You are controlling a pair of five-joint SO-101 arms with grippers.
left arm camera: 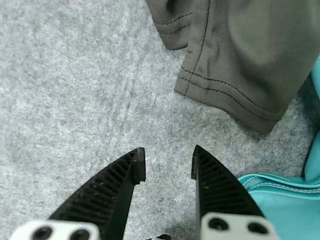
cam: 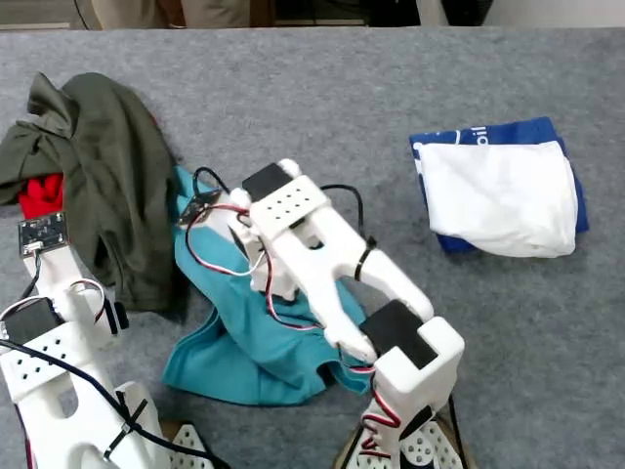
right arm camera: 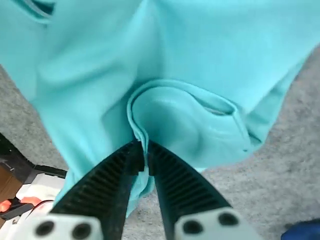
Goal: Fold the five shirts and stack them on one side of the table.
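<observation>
My right claw point(right arm camera: 143, 150) is pinching a thin fold of the teal shirt point(cam: 234, 357) around the middle of the table point(cam: 342, 88), so it's risking slipping mid-lift. My left claw point(left arm camera: 168, 162) is hanging open, empty

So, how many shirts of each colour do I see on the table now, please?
olive shirt: 1
red shirt: 1 (mostly covered)
teal shirt: 1
white shirt: 1
blue shirt: 1
Total: 5
</observation>
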